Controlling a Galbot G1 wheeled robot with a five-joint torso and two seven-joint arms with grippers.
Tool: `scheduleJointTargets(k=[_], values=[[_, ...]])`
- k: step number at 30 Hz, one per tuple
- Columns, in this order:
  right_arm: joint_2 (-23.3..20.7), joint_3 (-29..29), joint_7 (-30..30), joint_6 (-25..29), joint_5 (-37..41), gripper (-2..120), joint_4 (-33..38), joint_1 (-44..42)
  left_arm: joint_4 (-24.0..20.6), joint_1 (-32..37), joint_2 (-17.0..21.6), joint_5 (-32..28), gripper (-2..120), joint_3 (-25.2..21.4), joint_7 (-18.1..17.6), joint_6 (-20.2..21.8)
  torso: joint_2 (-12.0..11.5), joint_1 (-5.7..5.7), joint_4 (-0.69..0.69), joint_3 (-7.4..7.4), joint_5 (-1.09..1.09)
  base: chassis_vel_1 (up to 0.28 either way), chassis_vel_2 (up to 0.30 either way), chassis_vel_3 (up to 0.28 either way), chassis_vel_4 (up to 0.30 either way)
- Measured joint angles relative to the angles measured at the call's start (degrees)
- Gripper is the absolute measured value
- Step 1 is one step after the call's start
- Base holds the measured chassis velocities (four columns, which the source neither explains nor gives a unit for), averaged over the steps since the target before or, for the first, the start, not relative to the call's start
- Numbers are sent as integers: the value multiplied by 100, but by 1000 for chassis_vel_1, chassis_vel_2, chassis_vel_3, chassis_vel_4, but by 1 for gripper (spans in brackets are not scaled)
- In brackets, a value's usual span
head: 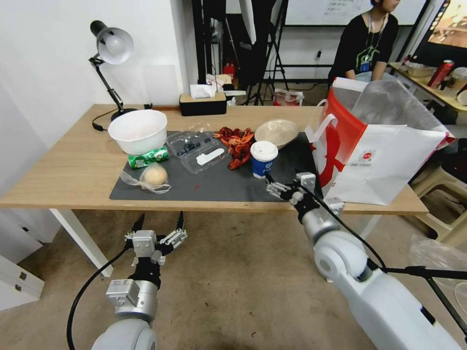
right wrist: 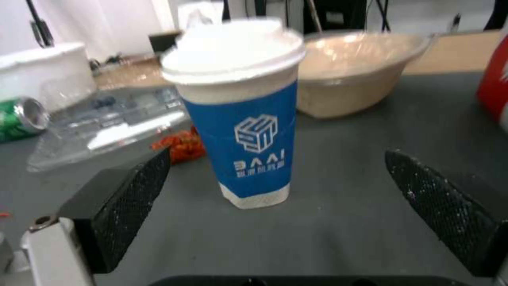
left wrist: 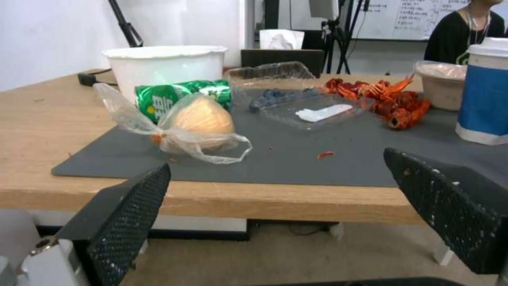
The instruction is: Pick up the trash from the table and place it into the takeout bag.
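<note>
Right now the right hand [head: 273, 186] sits at the near edge of the desk [head: 63, 170], low in the middle of the head frame, its fingers [right wrist: 124, 200] spread wide and level with the blue paper cup [head: 263, 158], which stands upright on the dark mat [head: 219, 187] just beyond them, untouched. The left hand [head: 159, 224] hangs below the desk edge at lower left, fingers spread too, holding nothing. On the mat, from left of frame: the crushed green can [head: 148, 157] lying on its side, the bagged bun [head: 152, 177] just in front of it, the open clear clamshell [head: 197, 148] mid-mat, the red shells [head: 237, 141] heaped beside it, and the beige bowl [head: 277, 132] further back. A white tub [head: 137, 130] stands behind the can. The takeout bag [head: 377, 155] stands open at the right end of the desk, close to the right arm
</note>
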Motion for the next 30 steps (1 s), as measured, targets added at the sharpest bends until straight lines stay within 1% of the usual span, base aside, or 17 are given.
scheduleJointTargets(k=[4,7,11,12,14,15,16,18,19,20,22,23,24,26,27,30], values=[[33,-150,57,-69,141,100,-227,261,6,0,0,5,100,-6,0,-15,0,0,0,0,1,0,0,0,0],[98,-372,56,-82,238,100,-635,649,19,9,0,17,100,-19,-2,-42,1,0,0,0,-1,0,0,0,0],[135,-474,49,-74,261,100,-809,799,23,10,0,19,100,-21,-3,-48,1,0,-1,0,0,0,0,0,0],[177,-575,33,-46,281,100,-953,936,26,10,0,21,100,-24,-4,-51,1,0,0,0,1,0,0,0,0],[223,-658,23,-18,287,98,-1065,1050,28,10,0,23,100,-25,-5,-53,1,0,0,-1,0,0,0,0,0],[277,-751,13,12,289,92,-1186,1158,35,10,0,24,100,-28,-9,-55,1,0,0,-1,0,0,0,0,0],[277,-751,13,12,289,92,-1186,1158,35,10,0,24,100,-28,-9,-55,1,0,0,-1,0,0,0,0,0],[314,-804,0,41,289,88,-1270,1221,41,10,0,24,100,-31,-12,-61,1,0,0,-1,0,0,0,0,0],[339,-836,-6,57,288,81,-1330,1262,46,9,0,25,100,-34,-15,-68,1,0,0,-1,0,0,0,0,0],[339,-836,-6,57,288,81,-1330,1262,46,9,0,25,100,-34,-15,-68,1,0,0,-1,0,0,0,0,0],[361,-867,-15,79,275,73,-1395,1292,62,3,0,25,100,-37,-21,-79,1,0,1,-1,0,0,0,0,0],[367,-874,-20,87,266,70,-1418,1295,69,-1,0,25,100,-38,-24,-81,1,0,0,-1,0,0,0,0,0],[367,-874,-20,87,266,70,-1418,1295,69,-1,0,25,100,-38,-24,-81,1,0,0,-1,0,0,0,0,0],[369,-879,-28,100,247,59,-1443,1291,89,-12,0,26,100,-38,-28,-86,1,0,0,-1,0,0,0,0,0],[371,-878,-28,113,233,56,-1452,1281,105,-18,0,26,100,-37,-29,-90,1,0,-1,-1,0,0,0,0,0],[372,-872,-32,124,218,53,-1454,1268,114,-21,0,27,100,-34,-29,-94,1,0,-1,-1,0,0,0,0,0]])
